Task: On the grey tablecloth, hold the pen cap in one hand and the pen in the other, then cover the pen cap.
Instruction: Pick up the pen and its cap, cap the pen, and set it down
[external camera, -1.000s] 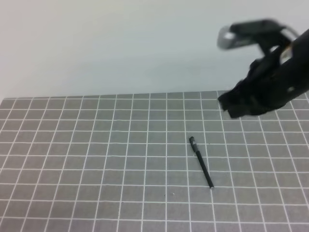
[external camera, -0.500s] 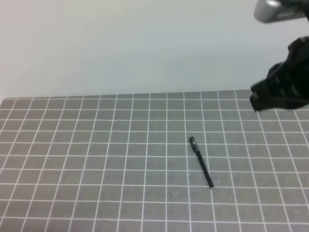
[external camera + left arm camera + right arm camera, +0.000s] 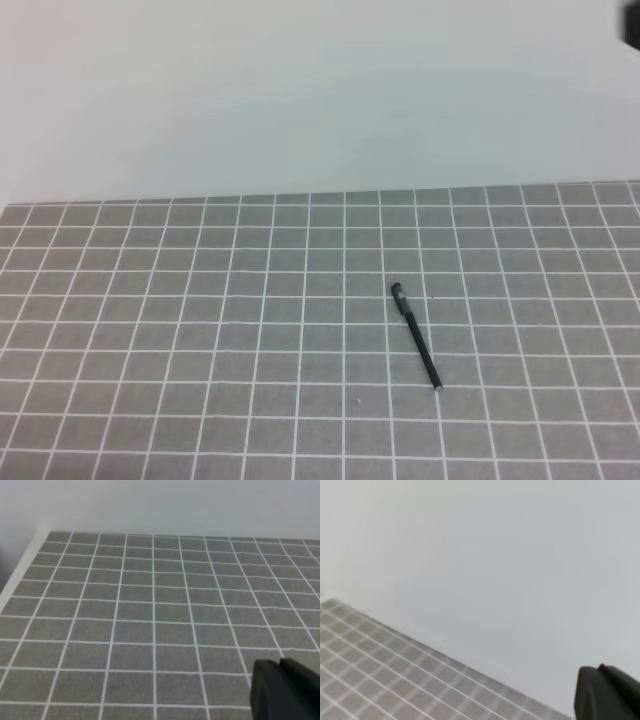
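The pen [image 3: 416, 336] lies alone on the grey tablecloth [image 3: 200, 330], right of centre, slanting from upper left to lower right. Its upper end [image 3: 397, 292] looks slightly thicker. I cannot tell whether that is the pen cap, and no separate cap shows. In the left wrist view my left gripper [image 3: 281, 666] is a dark block at the lower right, jaws together, above bare cloth. My right gripper [image 3: 601, 670] shows the same way, jaws together, held high before the pale wall. Nothing is in either one. In the exterior view only a dark corner of the right arm [image 3: 632, 25] shows.
A plain pale wall [image 3: 300, 90] rises behind the cloth's far edge. In the left wrist view the cloth's left edge [image 3: 22, 567] runs along a white strip. Nothing else lies on the grid.
The right arm has risen and swung away to the right, leaving the exterior view except for a dark corner at the top right. The pen has not moved.
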Action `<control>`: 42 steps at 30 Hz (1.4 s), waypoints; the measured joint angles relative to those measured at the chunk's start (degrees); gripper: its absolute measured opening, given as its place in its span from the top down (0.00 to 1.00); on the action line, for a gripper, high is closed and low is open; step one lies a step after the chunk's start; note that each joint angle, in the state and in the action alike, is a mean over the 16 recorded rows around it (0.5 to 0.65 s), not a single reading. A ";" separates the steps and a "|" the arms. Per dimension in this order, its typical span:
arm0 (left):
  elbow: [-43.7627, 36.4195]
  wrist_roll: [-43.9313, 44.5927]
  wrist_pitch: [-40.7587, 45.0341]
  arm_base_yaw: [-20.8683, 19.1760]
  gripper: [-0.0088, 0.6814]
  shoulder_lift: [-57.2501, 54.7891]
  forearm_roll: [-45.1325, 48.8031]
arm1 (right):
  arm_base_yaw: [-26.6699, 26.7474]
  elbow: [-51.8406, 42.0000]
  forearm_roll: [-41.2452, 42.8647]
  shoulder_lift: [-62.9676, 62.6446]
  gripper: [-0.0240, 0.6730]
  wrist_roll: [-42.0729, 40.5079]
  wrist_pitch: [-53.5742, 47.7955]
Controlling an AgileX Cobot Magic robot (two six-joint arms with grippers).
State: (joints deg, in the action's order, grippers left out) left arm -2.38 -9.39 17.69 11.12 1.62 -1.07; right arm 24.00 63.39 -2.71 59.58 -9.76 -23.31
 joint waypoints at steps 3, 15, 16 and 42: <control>0.00 0.00 0.00 0.00 0.99 0.00 0.00 | -3.94 -8.84 1.08 -6.48 0.97 0.63 5.00; 0.00 0.00 0.00 0.00 0.99 0.00 0.00 | -19.48 -44.74 1.74 -34.33 0.97 2.00 19.78; 0.00 0.00 0.00 0.00 0.99 0.00 0.00 | -20.02 -47.33 1.77 -36.66 0.97 1.88 21.24; 0.00 0.00 0.00 0.00 0.99 0.00 0.00 | -21.37 -65.36 1.71 -60.73 0.97 0.63 10.38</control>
State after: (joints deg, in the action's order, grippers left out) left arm -2.38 -9.39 17.69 11.12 1.62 -1.07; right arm 2.63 -1.98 -1.01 -1.15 -9.12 -12.93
